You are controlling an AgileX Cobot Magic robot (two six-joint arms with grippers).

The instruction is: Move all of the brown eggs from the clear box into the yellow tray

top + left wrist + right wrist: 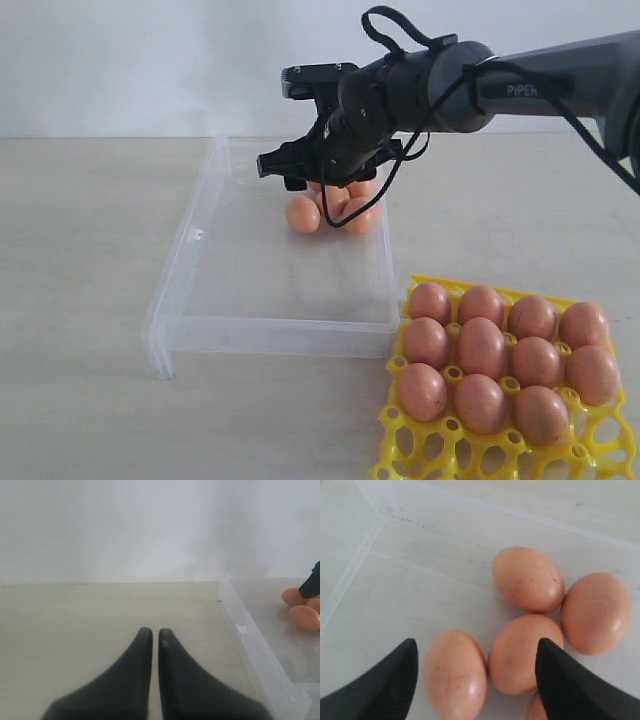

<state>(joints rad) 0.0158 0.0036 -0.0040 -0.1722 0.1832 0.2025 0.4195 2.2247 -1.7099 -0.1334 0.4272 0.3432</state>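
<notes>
Several brown eggs [303,214] lie bunched in the far right corner of the clear box [190,270]. My right gripper [330,180] hangs just above them, open. In the right wrist view its gripper [476,642] straddles two eggs: one egg [455,672] by one dark finger [385,682], another egg [522,655] by the other finger [575,685]; neither is pinched. The yellow tray [420,455] at the near right holds several eggs [482,346]. My left gripper [155,631] is shut on nothing, over bare table beside the box wall [250,640].
The tray's front row of cups [500,460] holds no eggs. The near and left parts of the box floor [270,280] are bare. A pale wall [150,60] stands behind the wooden table [80,300]. Three eggs [304,617] show in the left wrist view.
</notes>
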